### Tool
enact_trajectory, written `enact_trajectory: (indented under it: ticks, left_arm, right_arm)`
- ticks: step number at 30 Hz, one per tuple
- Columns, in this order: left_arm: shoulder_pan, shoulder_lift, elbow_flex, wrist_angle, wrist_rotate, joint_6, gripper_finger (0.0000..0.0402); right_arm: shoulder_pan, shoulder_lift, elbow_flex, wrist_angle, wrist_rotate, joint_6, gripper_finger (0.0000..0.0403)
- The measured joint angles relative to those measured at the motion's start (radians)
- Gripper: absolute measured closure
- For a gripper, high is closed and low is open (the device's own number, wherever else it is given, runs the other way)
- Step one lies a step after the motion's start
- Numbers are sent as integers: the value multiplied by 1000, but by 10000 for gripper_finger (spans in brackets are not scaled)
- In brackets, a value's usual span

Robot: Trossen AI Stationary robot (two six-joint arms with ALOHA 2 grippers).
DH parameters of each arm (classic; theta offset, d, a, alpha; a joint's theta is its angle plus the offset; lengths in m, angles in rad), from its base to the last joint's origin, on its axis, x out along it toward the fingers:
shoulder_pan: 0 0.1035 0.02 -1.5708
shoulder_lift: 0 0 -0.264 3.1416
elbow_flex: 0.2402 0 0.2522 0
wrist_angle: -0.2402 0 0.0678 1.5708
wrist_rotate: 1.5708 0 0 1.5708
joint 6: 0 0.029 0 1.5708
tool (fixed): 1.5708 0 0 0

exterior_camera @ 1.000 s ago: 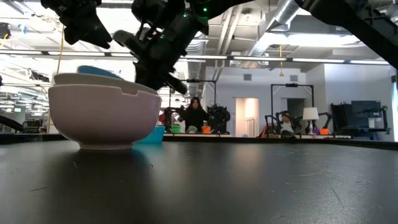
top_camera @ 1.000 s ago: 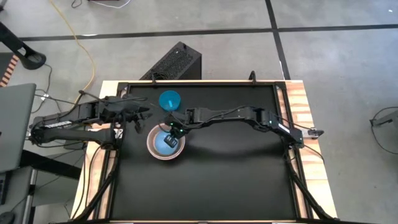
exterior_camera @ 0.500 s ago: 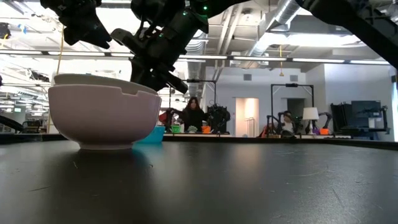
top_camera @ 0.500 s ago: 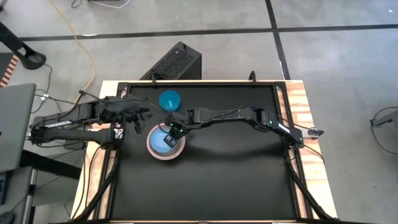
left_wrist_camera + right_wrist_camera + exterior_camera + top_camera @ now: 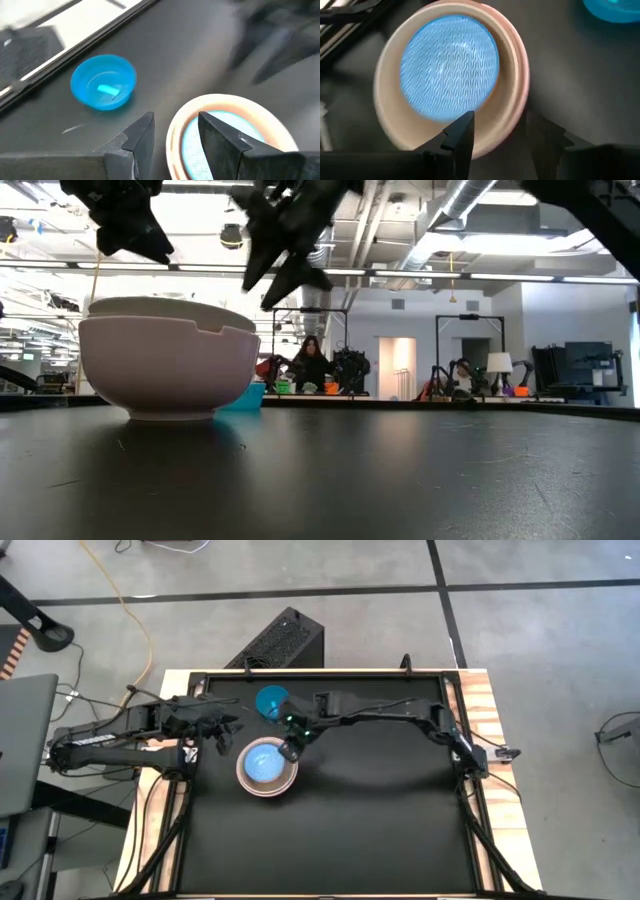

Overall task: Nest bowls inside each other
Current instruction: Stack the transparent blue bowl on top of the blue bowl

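Note:
A stack of nested bowls [image 5: 266,768] rests by its base on the black table, left of centre. The outermost bowl's rim [image 5: 524,85] shows pale pink, a cream bowl [image 5: 387,120] sits within it, and a light blue bowl [image 5: 447,70] lies innermost. A smaller teal-blue bowl [image 5: 272,701] stands alone on the table just beyond the stack. My right gripper [image 5: 291,748] hovers open above the stack's right rim, holding nothing. My left gripper [image 5: 222,735] waits open above the table by the stack's far left side.
The table [image 5: 380,830] has a raised black frame and wooden side strips. Wide bare surface lies to the right of the stack and toward the near edge. A dark box [image 5: 283,640] sits on the floor behind the table. People show far back in the room in the low view.
My right gripper has opened and let go of the light blue bowl. It has then risen out of the stack and now hovers just above its right rim. The light blue bowl, earlier standing above the rims, has dropped level into the stack.

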Motion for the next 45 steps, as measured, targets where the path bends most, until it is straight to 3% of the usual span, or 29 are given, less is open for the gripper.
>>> enact_trajectory:
  ticks: [3, 5, 10, 14, 17, 21, 35, 38, 43, 45]
  left_arm:
    - [40, 38, 0, -3, -71, -39, 260]
    - [110, 103, 0, 41, -53, -13, 260]
    - [408, 380, 13, 172, 265, 69, 260]
    - [627, 622, 84, 178, 308, 141, 260]
    - [721, 761, 125, 178, 355, 205, 260]
    - [761, 885, 158, 193, 443, 263, 260]
    - [761, 1028, 168, 251, 387, 290, 263]
    - [760, 1035, 168, 256, 385, 302, 290]
    - [760, 1035, 168, 256, 391, 322, 387]
    - [760, 1033, 168, 256, 400, 321, 395]
  right_arm:
    - [6, -69, 0, -71, -36, -11, 224]
    - [19, -114, 0, -107, -38, -11, 227]
    - [69, -216, 0, -158, 22, 4, 236]
    - [126, -275, 0, -197, 128, 25, 242]
    - [168, -301, 0, -214, 203, 55, 245]
    - [197, -301, 0, -244, 239, 83, 250]
    - [206, -277, 0, -339, 251, 164, 262]
    - [206, -278, 0, -342, 251, 161, 262]
    - [205, -277, 0, -368, 251, 147, 262]
    - [204, -278, 0, -388, 252, 147, 262]
